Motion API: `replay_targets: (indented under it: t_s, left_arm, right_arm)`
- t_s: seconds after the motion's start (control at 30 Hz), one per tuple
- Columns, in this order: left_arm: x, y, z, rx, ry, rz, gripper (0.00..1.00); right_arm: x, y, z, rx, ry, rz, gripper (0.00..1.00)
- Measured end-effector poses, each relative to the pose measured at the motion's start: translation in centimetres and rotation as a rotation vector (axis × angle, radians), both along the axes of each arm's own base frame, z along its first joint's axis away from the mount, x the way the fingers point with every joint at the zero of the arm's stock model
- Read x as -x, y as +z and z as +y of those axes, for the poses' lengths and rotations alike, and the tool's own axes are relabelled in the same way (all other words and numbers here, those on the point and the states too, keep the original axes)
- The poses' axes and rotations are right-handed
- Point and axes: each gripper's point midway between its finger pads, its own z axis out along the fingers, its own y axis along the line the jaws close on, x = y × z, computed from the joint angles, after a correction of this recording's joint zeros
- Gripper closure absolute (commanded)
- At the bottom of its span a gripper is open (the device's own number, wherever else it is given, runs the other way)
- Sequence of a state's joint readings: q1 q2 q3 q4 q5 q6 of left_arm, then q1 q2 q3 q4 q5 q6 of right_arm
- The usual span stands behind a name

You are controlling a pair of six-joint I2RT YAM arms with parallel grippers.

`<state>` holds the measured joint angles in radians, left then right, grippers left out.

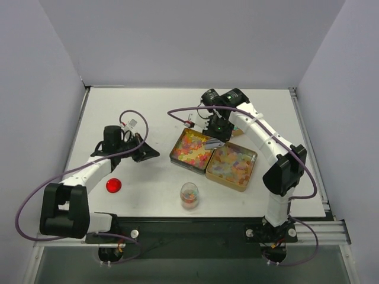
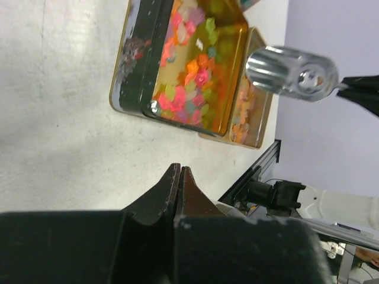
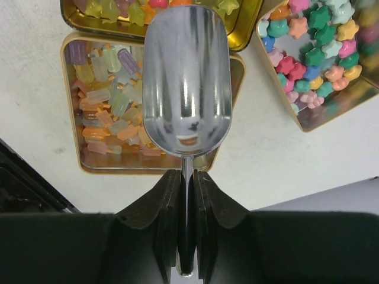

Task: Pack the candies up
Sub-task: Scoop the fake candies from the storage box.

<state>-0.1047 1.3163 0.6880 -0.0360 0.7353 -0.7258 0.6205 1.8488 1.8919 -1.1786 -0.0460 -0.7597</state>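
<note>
Clamping the thin stem of a polished metal scoop (image 3: pixel 186 83) between its black fingers, the right gripper (image 3: pixel 186 177) holds the tool level above a cluster of shallow gold-coloured tins on the white surface (image 1: pixel 148 112). The scoop's rounded bowl faces up, smooth and mirror-bright (dark reflections streak its middle).

Directly beneath the scoop lies the lolly tin (image 3: pixel 66 100), a rectangular box with rounded corners. It carries candies (image 3: pixel 103 112) shaped like tiny ice lollies in matte orange, lilac and pale green. Just beyond the scoop's tip is the gummy tin (image 3: pixel 243 26), which holds translucent pink, orange and green pieces; in the left wrist view they look glossy. To the right of the scoop in the right wrist view, with a corner right by the gummy tin, is the star tin (image 3: pixel 308 121). It is heaped with star-shaped sweets in pink, teal, blue and orange, and part of its shiny floor is bare.

A small clear round jar (image 1: pixel 189 195) stands upright nearer the arm bases than the scoop, apart from the tins. A layer of mixed colours fills its lower part. A flat red round lid (image 1: pixel 113 185) lies well to the left of the scoop.

The left gripper (image 2: pixel 179 171), also well left of the scoop, has its tapered black fingers pressed together on nothing. They do not touch the surface.
</note>
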Motion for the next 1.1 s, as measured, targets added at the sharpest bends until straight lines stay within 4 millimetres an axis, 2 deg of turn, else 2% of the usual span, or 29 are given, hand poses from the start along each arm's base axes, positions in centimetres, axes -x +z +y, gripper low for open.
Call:
replay_targets:
  t_s: [0.17, 0.37, 0.63, 0.83, 1.1]
  left_arm:
    - [1.2, -2.5, -1.4, -0.032, -0.04, 0.07, 1.0]
    - [1.4, -5.6, -1.2, -0.068, -0.018, 0.183, 1.0]
    - [2.0, -9.2, -1.9, -0.096, -0.035, 0.303, 1.0]
    - [1.0, -10.6, -3.0, -0.102, -0.053, 0.353, 1.0]
    - [-1.5, -10.8, -4.1, -0.102, -0.067, 0.343, 1.0]
  right_arm:
    - [-1.6, -1.3, 1.0, 0.017, 0.006, 0.007, 1.0]
    - [-3.3, -3.8, 1.6, 0.053, 0.024, 0.041, 1.0]
    - [-5.7, -5.7, 1.7, 0.074, 0.038, 0.056, 1.0]
    - [-6.5, -6.6, 1.7, 0.082, 0.066, 0.072, 1.0]
    - [-6.7, -7.6, 2.3, 0.059, 0.111, 0.105, 1.0]
